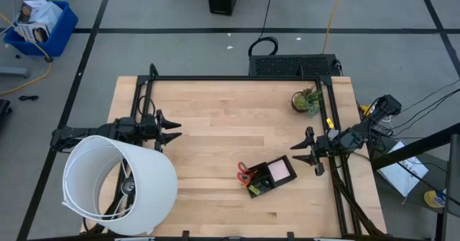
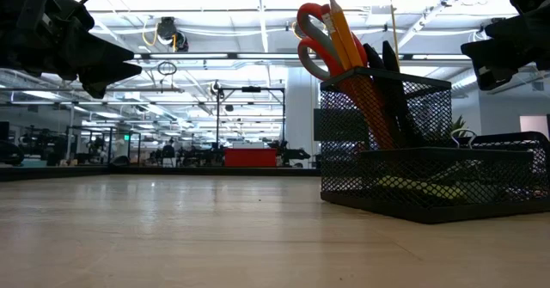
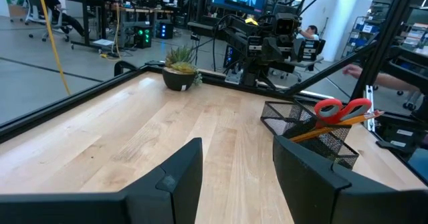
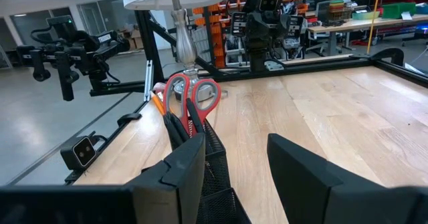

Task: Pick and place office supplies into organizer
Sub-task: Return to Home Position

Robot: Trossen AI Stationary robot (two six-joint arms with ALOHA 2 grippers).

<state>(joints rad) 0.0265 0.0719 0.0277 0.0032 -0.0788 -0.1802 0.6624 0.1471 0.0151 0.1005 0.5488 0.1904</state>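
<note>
The black mesh organizer (image 1: 269, 176) stands on the table near its front edge, right of the middle. Red-handled scissors (image 1: 244, 174), an orange pencil (image 2: 348, 39) and black pens (image 2: 387, 64) stand upright in its cup; the pink sticky-note pad (image 1: 279, 171) lies in its tray. The organizer also shows in the left wrist view (image 3: 314, 134) and the right wrist view (image 4: 200, 157). My left gripper (image 1: 172, 128) is open and empty at the table's left side. My right gripper (image 1: 307, 155) is open and empty just right of the organizer, above the table.
A white lamp with a large shade (image 1: 118, 187) stands at the front left corner. A small potted green plant (image 1: 307, 101) sits at the back right. Bare wood lies between the two grippers in the table's middle.
</note>
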